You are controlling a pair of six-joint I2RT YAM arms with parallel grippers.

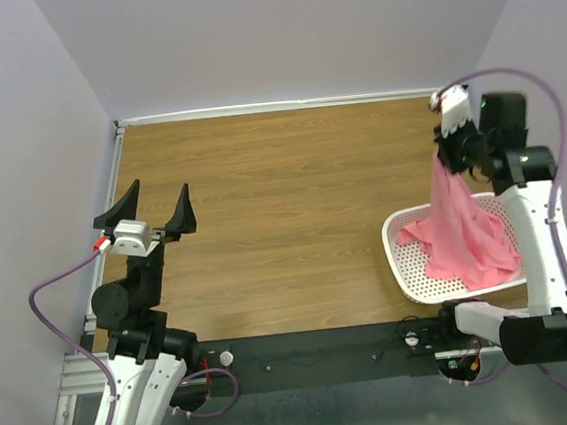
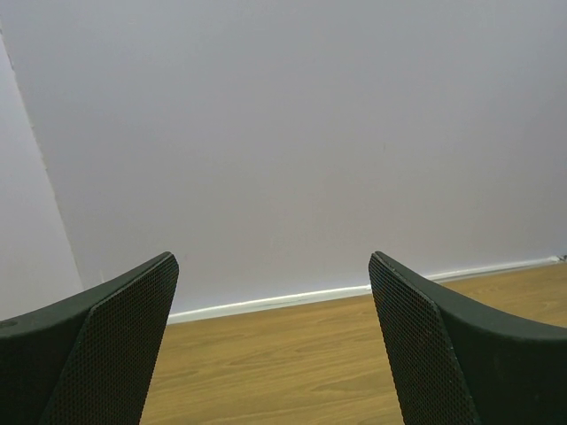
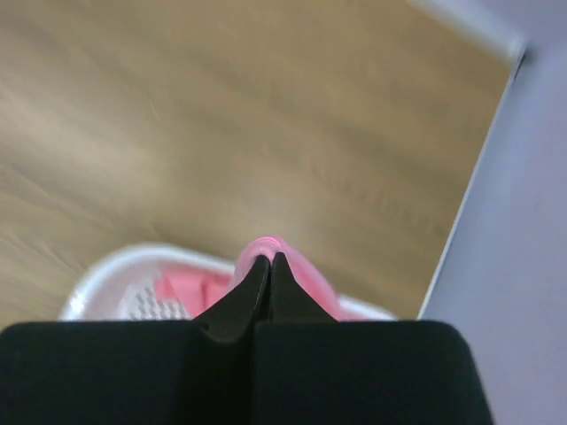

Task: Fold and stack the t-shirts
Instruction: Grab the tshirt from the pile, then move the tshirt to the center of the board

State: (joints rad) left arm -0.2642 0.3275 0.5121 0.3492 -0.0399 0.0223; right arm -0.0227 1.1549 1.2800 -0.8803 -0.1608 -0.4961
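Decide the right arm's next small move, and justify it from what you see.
Probably raise the right gripper higher: it is shut on the t-shirt, whose lower part lies in the basket, so it should clear the rim before any sideways carry.

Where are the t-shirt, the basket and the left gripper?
t-shirt [image 1: 462,223]: top external view, middle of hanging cloth.
basket [image 1: 388,243]: top external view, left rim.
left gripper [image 1: 159,192]: top external view, midway between open fingertips.
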